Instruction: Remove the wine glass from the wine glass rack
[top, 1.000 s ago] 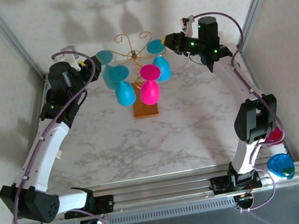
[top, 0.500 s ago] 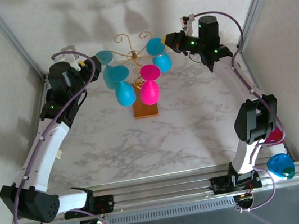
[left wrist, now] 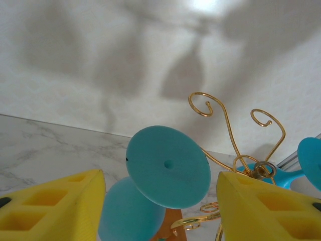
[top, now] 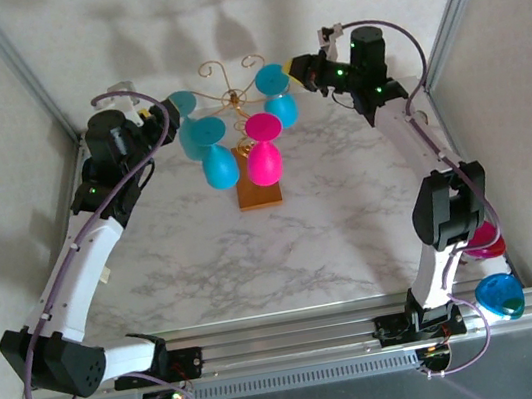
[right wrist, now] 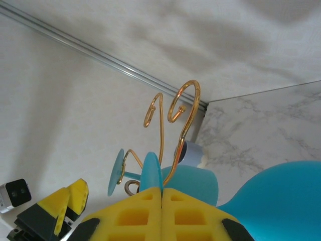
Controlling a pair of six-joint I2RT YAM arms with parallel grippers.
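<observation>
Logging status from the top view: the wine glass rack (top: pixel 261 196) stands toward 12 o'clock on the table, and we count four glasses hanging on it bowl-down. Two teal ones hang at 10 and 2 o'clock of the stem, and a front teal glass (top: pixel 221 166) and a pink glass (top: pixel 265 162) hang at 6 o'clock.

The right gripper (right wrist: pixel 162 193) has its jaws closed pad to pad at the 2 o'clock wine glass (top: pixel 281 111). In the right wrist view the teal foot, seen edge-on, rises straight out of the seam, so we judge its rim pinched (the contact itself is hidden).

The left gripper (left wrist: pixel 160 178) is open, jaws wide on either side of the 10 o'clock glass (left wrist: pixel 168 165), touching nothing.

Done, in our reading: the approach and probably the grasp. Left to do: slide the foot out along the gold scroll, clear the rack, set the glass down. A loose pink glass (top: pixel 485 241) and a loose teal glass (top: pixel 500 296) lie at 4 o'clock by the right arm's base.
</observation>
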